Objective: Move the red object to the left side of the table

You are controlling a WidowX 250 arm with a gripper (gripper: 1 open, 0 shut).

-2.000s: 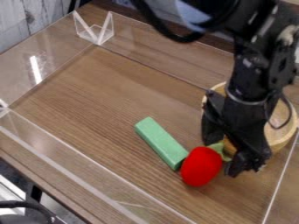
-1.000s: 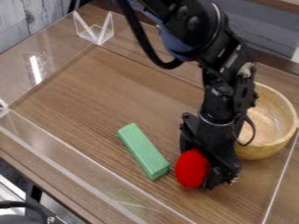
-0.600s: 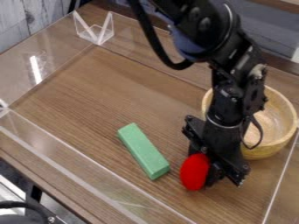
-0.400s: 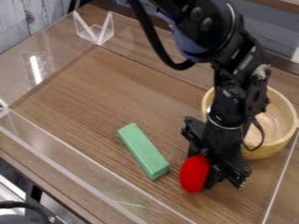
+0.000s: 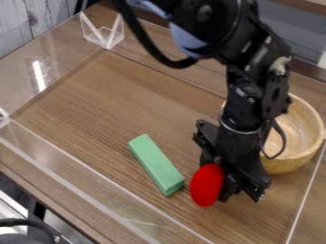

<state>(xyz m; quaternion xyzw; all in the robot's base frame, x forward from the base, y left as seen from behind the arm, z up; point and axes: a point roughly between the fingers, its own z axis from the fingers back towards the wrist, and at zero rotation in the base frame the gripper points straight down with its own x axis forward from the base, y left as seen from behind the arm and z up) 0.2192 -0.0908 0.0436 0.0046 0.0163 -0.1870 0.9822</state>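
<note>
The red object (image 5: pixel 205 187) is a small rounded red toy near the front right of the wood-grain table (image 5: pixel 114 105). My black gripper (image 5: pixel 224 183) comes down on it from above, its fingers closed around the toy's right and upper side. The toy sits at or just above the tabletop; I cannot tell if it is lifted. Its green top is hidden by the gripper.
A green rectangular block (image 5: pixel 155 163) lies just left of the red toy. A wooden bowl (image 5: pixel 295 134) stands at the right behind the arm. Low clear acrylic walls (image 5: pixel 51 157) edge the table, with a clear stand (image 5: pixel 102 30) at the back left.
The gripper has closed on the red toy. The arm has shifted slightly left, and the toy with it.
</note>
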